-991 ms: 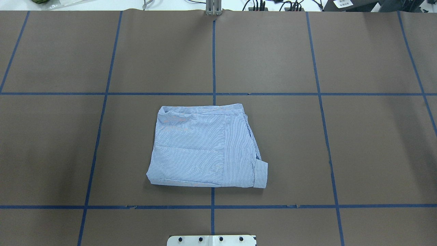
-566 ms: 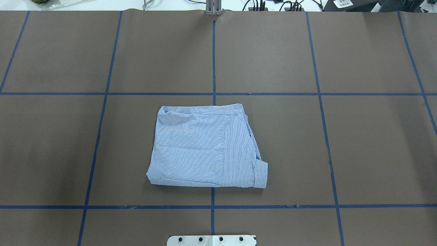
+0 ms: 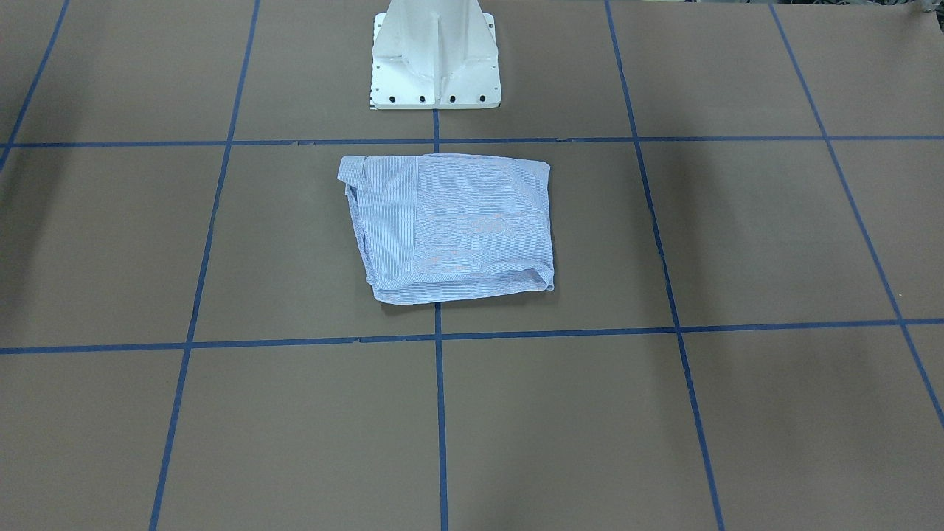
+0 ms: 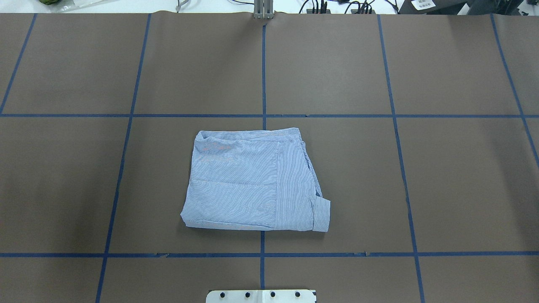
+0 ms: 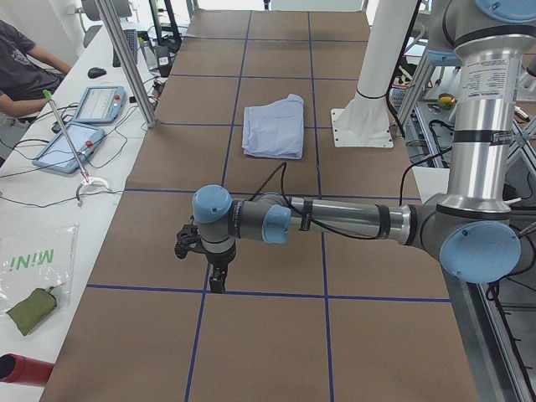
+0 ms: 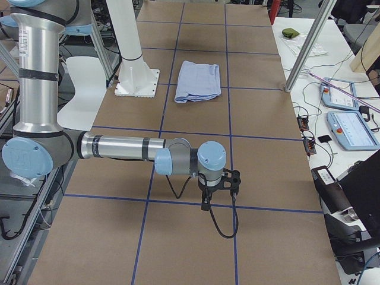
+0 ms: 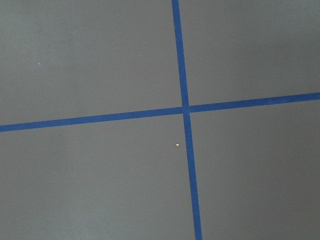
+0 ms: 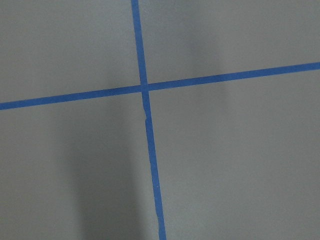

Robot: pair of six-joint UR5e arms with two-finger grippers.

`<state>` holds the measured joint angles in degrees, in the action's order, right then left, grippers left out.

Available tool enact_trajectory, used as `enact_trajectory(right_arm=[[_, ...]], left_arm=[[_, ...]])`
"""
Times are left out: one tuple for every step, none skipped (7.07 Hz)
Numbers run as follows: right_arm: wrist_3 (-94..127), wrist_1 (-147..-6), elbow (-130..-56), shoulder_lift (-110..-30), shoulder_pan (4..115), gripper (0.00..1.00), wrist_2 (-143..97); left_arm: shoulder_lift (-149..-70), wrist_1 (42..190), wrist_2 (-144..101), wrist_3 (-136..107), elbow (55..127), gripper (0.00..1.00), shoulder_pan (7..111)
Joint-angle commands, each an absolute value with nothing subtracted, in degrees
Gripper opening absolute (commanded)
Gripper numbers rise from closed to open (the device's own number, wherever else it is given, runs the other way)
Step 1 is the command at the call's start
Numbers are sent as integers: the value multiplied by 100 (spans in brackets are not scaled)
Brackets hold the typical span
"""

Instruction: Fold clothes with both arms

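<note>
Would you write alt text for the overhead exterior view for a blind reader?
A light blue striped shirt, folded into a compact rectangle, lies flat near the middle of a brown table marked with a blue tape grid. One cuff shows at its lower right corner; no arm or gripper is in this view.

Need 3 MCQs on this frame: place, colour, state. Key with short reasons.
1. Where does the light blue, white-striped shirt lie?
A. Across the centre tape line, before the white pedestal base
B. At a table corner
C. Hanging over the table's edge

2. What colour are the tape grid lines on the brown table cover?
A. Red
B. Blue
C. Yellow

3. The shirt's state?
A. Spread flat, sleeves out
B. Crumpled heap
C. Folded into a compact rectangle

1 A: the centre line runs under it.
2 B: every line is blue.
3 C: stacked layers, straight edges.
</note>
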<state>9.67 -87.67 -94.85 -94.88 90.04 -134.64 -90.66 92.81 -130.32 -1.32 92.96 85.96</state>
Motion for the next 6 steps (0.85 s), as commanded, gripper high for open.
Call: enact_trajectory(right_arm=[[984, -9288, -9728, -9466, 9070, 100, -13439], [984, -9290, -9721, -9492, 9070, 100, -13473], [984, -9264, -9695, -9510, 9070, 100, -13491], [984, -9255, -9677, -9518, 9062, 100, -13491], [984, -9255, -9668, -9527, 9070, 100, -13483], [984, -9281, -9668, -9527, 9062, 100, -13456]], left_arm=[[-9070, 9281, -13025, -132, 9325, 100, 8596], [-9070, 9281, -13034, -132, 9325, 100, 8596], [-9079, 9281, -13034, -132, 9325, 100, 8596], [-9079, 9281, -13025, -132, 9316, 100, 8596], [-9070, 9281, -13034, -132, 9316, 100, 8596], [-9079, 9281, -13025, -132, 9299, 100, 8587]])
